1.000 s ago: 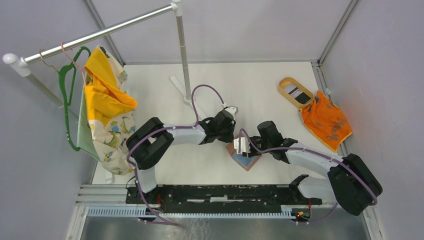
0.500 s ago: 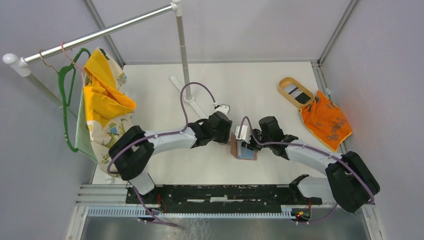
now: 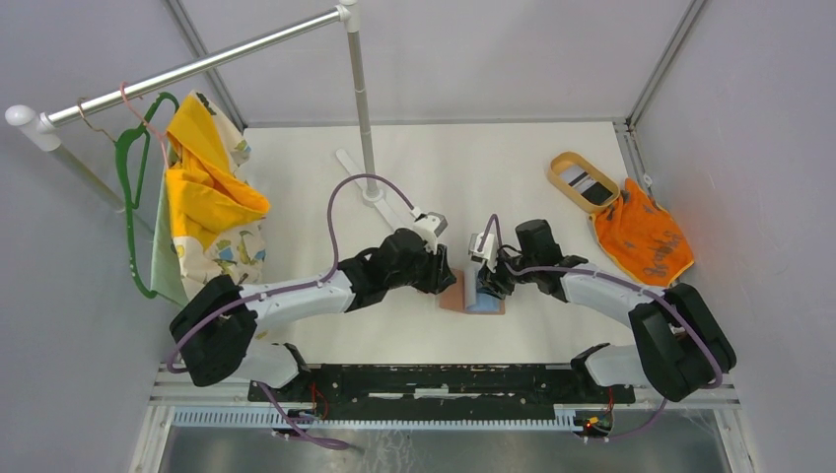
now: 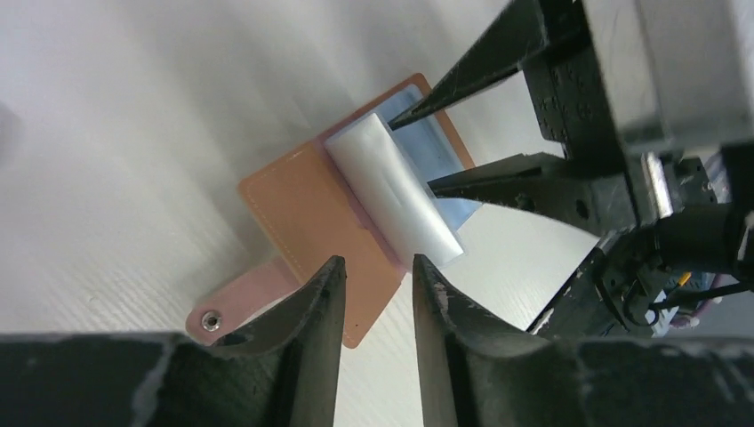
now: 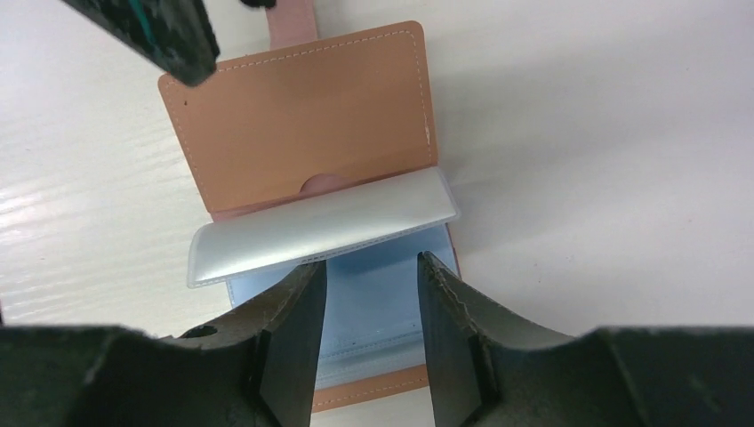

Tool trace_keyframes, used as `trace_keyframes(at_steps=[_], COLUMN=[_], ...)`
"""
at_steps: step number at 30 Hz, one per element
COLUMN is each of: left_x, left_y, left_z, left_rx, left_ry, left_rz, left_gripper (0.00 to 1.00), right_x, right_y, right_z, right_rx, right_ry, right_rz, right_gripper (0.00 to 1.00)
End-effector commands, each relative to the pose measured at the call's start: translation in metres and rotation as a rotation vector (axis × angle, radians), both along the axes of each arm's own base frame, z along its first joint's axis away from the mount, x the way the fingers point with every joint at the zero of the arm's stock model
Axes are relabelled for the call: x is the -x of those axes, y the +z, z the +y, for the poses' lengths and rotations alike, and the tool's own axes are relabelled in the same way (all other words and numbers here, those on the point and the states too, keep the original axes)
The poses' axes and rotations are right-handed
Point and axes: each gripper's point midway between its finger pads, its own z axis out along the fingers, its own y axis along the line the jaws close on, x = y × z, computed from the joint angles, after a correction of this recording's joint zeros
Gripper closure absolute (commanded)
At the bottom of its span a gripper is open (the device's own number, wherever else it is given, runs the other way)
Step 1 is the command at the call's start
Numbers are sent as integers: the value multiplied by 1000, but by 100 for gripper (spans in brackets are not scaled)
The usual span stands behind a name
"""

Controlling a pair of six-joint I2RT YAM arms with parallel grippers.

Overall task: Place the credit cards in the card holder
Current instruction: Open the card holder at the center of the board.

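The card holder (image 3: 455,293) lies open on the table between both arms, its brown cover (image 4: 311,213) flat and its snap tab (image 4: 212,320) sticking out. Clear sleeves (image 5: 320,227) stand up from its spine. A blue sleeve page lies below them. My left gripper (image 4: 378,262) hovers open over the cover's edge, holding nothing. Over the blue page, my right gripper (image 5: 369,262) is open, nothing between its fingers. A striped card (image 3: 590,183) lies in the tan tray (image 3: 564,163).
An orange cloth (image 3: 646,236) lies beside the tray at the right wall. A clothes rack's pole (image 3: 360,99) stands behind the left arm. A green hanger with yellow clothes (image 3: 207,217) hangs at the left.
The left gripper has opened and let go, and its arm has lifted and swung left. The card holder has turned from a diamond angle to lying square and slid slightly back.
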Motion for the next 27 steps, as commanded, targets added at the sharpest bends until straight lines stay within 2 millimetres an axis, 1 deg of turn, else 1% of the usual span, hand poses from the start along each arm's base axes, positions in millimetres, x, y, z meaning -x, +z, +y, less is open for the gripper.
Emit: trace_keyframes(at_steps=[1, 3, 4, 7, 9, 11, 14, 17, 20, 24, 25, 26, 27], left_x=[5, 1, -1, -7, -12, -12, -7, -2, 1, 6, 7, 9, 11], left_y=[-3, -23, -33, -60, -74, -86, -101, -109, -113, -117, -118, -119, -120], left_z=[-20, -18, -16, -11, -3, 4, 9, 12, 14, 14, 14, 14, 13], left_rx=[79, 25, -6, -92, -153, -197, -226, -233, -233, -224, -223, -220, -216], left_ry=[-64, -40, -28, 6, 40, 59, 57, 55, 56, 50, 50, 47, 45], left_rz=[13, 37, 47, 70, 76, 89, 117, 143, 157, 178, 184, 190, 195], left_gripper=[63, 64, 65, 69, 74, 76, 77, 78, 78, 78, 78, 78, 78], right_x=[-3, -4, 0, -2, -4, -6, -8, -9, -11, -17, -18, -20, -22], right_y=[24, 27, 25, 29, 31, 30, 19, 7, 0, 2, 3, 5, 5], right_z=[13, 13, 11, 9, 5, 0, -6, -11, -15, -20, -22, -24, -25], right_rx=[-139, -156, -153, -164, -167, -165, -135, -85, -55, -34, -31, -30, -27], right_ry=[16, 19, 20, 16, -3, -29, -87, -124, -148, -180, -185, -193, -199], right_rz=[71, 81, 102, 110, 125, 146, 215, 283, 313, 300, 294, 285, 275], right_gripper=[53, 53, 53, 53, 53, 52, 52, 53, 52, 51, 48, 41, 37])
